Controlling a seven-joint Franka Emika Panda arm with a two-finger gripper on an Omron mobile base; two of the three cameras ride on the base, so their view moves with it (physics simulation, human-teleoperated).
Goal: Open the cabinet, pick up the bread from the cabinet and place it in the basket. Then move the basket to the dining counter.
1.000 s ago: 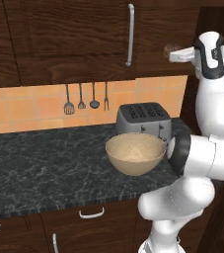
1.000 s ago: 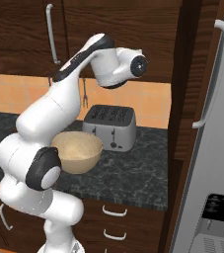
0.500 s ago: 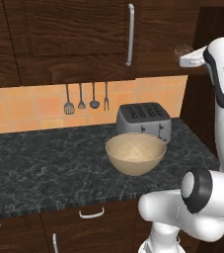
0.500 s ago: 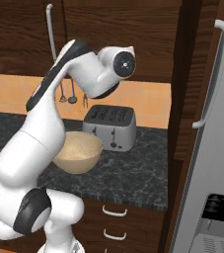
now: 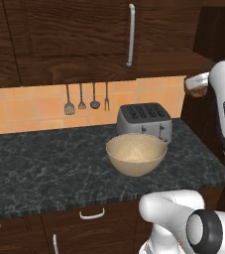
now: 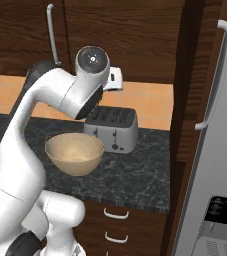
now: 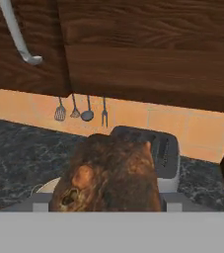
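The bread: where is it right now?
In the hand view the bread sits between the gripper's fingers, held in the air in front of the toaster, with the basket rim just showing below-left.

- The cabinet (image 5: 74, 34) was dark brown with wood grain.
- The basket (image 5: 136, 154) was tan and finely speckled.
- The bread (image 7: 111, 175) was mottled dark brown.
- The tabletop (image 5: 39, 168) was black with grey marbling.
- The toaster (image 5: 143, 121) was silver.

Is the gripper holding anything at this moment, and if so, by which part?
The gripper holds the bread, which sits between its fingers; the exact contact points are hidden.
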